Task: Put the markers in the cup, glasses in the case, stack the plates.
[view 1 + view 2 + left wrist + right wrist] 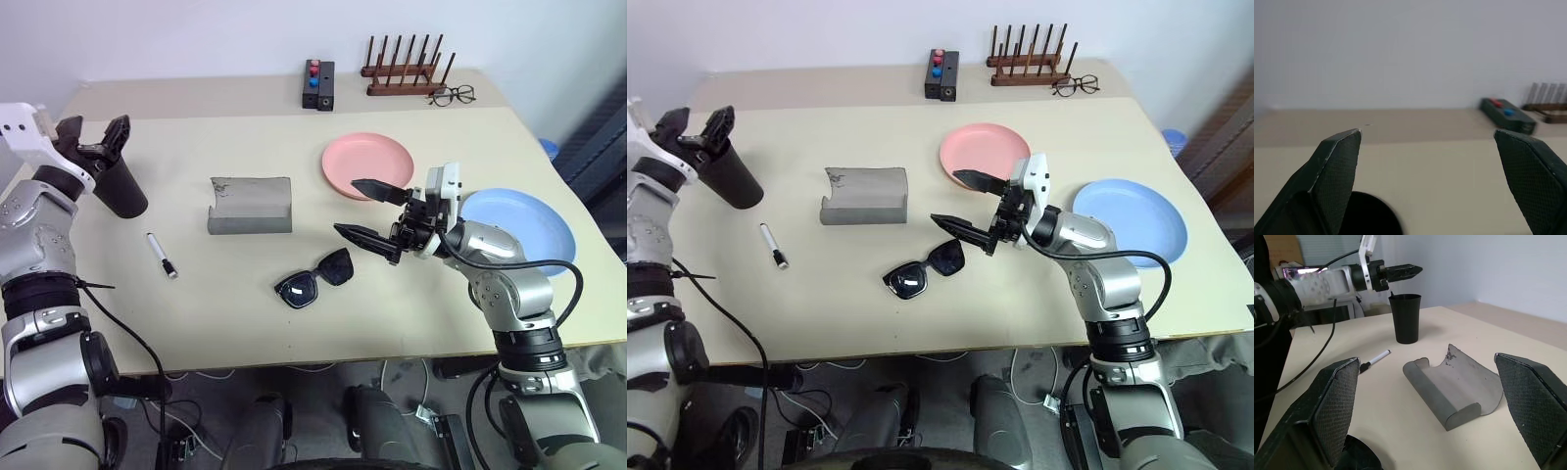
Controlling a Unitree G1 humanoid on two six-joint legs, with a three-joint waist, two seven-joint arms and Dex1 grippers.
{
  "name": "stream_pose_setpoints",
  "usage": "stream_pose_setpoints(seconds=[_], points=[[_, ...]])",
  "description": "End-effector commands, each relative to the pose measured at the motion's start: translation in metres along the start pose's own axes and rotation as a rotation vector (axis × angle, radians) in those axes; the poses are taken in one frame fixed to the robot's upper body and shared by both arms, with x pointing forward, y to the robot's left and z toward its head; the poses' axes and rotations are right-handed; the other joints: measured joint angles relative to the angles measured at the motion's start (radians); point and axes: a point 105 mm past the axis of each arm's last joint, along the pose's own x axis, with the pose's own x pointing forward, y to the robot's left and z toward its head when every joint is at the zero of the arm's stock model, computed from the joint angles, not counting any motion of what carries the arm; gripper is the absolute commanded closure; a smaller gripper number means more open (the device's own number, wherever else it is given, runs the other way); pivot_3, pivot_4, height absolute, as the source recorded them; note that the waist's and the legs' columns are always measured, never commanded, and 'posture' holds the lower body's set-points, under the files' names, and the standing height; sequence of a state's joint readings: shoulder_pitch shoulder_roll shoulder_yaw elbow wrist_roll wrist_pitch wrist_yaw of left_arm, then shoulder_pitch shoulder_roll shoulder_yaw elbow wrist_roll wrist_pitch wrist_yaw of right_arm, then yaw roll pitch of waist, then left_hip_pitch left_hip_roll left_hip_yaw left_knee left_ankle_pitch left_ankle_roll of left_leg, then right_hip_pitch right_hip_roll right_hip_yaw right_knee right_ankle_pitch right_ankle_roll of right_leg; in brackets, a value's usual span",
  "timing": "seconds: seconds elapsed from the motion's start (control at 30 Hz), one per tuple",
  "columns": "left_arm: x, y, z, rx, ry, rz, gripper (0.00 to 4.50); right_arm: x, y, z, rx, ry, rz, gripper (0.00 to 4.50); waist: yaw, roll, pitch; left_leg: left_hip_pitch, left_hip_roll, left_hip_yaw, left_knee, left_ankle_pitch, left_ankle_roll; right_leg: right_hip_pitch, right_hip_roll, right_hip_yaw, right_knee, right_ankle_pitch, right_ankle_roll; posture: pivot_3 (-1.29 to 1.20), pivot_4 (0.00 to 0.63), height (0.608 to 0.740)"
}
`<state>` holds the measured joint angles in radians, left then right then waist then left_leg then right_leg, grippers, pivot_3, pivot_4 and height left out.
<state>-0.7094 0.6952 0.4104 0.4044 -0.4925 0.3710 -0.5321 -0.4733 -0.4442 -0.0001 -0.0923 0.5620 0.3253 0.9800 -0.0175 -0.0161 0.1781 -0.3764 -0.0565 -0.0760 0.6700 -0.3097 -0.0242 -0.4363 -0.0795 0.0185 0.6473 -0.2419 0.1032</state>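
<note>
**Left claw spread over the cup; one marker, the glasses and both plates lie loose on the table**

The grey case (250, 205) is taken as the landmark; it is seen lying open near the middle of the table (196, 323), its flap folded back. The black cup (120, 186) stands upright well to the left of the case, and the left claw (96, 137) is held just above its rim with the fingers spread wide and nothing between them. A white marker (161, 255) with a black cap lies flat on the table between the cup and the case, nearer the front edge. The black glasses (314, 278) are seen in front of the case and to its right, resting on the table. Just right of the glasses the right claw (372, 211) is held above the table, spread wide and empty, pointing toward the case. The pink plate (367, 164) lies to the right of the case, and the blue plate (534, 235) lies further right, apart from the pink one.
</note>
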Motion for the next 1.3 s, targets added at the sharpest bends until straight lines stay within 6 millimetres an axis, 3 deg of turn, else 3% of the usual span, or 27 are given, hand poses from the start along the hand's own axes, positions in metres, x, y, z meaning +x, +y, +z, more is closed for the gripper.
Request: stream_pose_setpoints(seconds=[0.03, 0.13, 0.27, 0.43, 0.57, 0.93, 1.17, 1.3], points=[[0.000, -0.036, 0.019, 0.035, 0.135, -0.027, 0.02, -0.001, -0.004, 0.011, -0.044, -0.029, 0.000, 0.00, 0.000, 0.000, 0.000, 0.000, 0.000, 0.000, 0.000, 0.000, 0.000, 0.000, 0.000, 0.000, 0.000, 0.000, 0.000, 0.00, 0.150, 0.740], [-0.003, -0.056, 0.009, 0.147, 0.254, 0.014, 0.02, 0.003, -0.005, 0.011, -0.044, -0.039, 0.004, 0.00, 0.001, 0.000, 0.000, 0.001, 0.000, -0.001, 0.000, 0.000, 0.000, 0.001, 0.000, 0.000, 0.000, 0.000, 0.000, 0.00, 0.150, 0.740], [-0.022, -0.051, -0.032, -0.030, 0.440, 0.203, 0.02, 0.008, -0.005, 0.009, -0.046, -0.039, 0.013, 0.00, 0.000, 0.001, -0.001, 0.002, 0.000, 0.000, 0.000, 0.000, 0.000, 0.002, 0.001, 0.001, 0.000, 0.000, 0.000, 0.00, 0.150, 0.740], [-0.051, -0.044, -0.062, 0.102, 0.667, 0.425, 0.02, 0.008, -0.004, 0.004, -0.034, -0.037, 0.015, 0.00, 0.000, -0.001, 0.000, 0.000, 0.001, 0.000, -0.001, 0.003, -0.006, -0.001, 0.002, 0.001, 0.001, 0.000, 0.000, 0.00, 0.150, 0.740], [-0.057, -0.051, -0.077, -0.140, 0.700, 0.499, 0.02, 0.008, -0.004, 0.003, -0.039, -0.029, 0.013, 0.00, 0.013, -0.001, 0.000, 0.001, -0.001, -0.002, 0.000, 0.003, -0.006, 0.002, 0.001, 0.000, 0.000, 0.000, 0.000, 0.00, 0.150, 0.740], [-0.073, -0.039, -0.102, -0.215, 0.793, 0.756, 0.02, 0.004, -0.001, -0.002, -0.037, -0.006, 0.006, 0.00, 0.005, -0.001, 0.000, 0.002, -0.001, -0.002, -0.001, 0.005, -0.008, 0.002, 0.001, -0.001, -0.001, 0.000, 0.000, 0.00, 0.150, 0.740], [-0.059, -0.046, -0.108, -0.348, 0.828, 0.743, 0.02, 0.005, 0.000, -0.001, -0.030, -0.018, 0.006, 0.00, 0.007, -0.002, 0.000, 0.001, -0.001, -0.002, -0.001, 0.005, -0.008, 0.002, 0.000, -0.001, -0.001, 0.000, 0.000, 0.00, 0.150, 0.740], [-0.062, -0.038, -0.109, -0.338, 0.872, 0.808, 0.02, 0.005, 0.001, -0.002, -0.030, -0.014, 0.006, 0.00, 0.002, -0.002, 0.000, 0.002, -0.001, -0.002, -0.001, 0.005, -0.008, 0.002, 0.001, -0.001, -0.001, 0.000, 0.000, 0.00, 0.150, 0.740]])
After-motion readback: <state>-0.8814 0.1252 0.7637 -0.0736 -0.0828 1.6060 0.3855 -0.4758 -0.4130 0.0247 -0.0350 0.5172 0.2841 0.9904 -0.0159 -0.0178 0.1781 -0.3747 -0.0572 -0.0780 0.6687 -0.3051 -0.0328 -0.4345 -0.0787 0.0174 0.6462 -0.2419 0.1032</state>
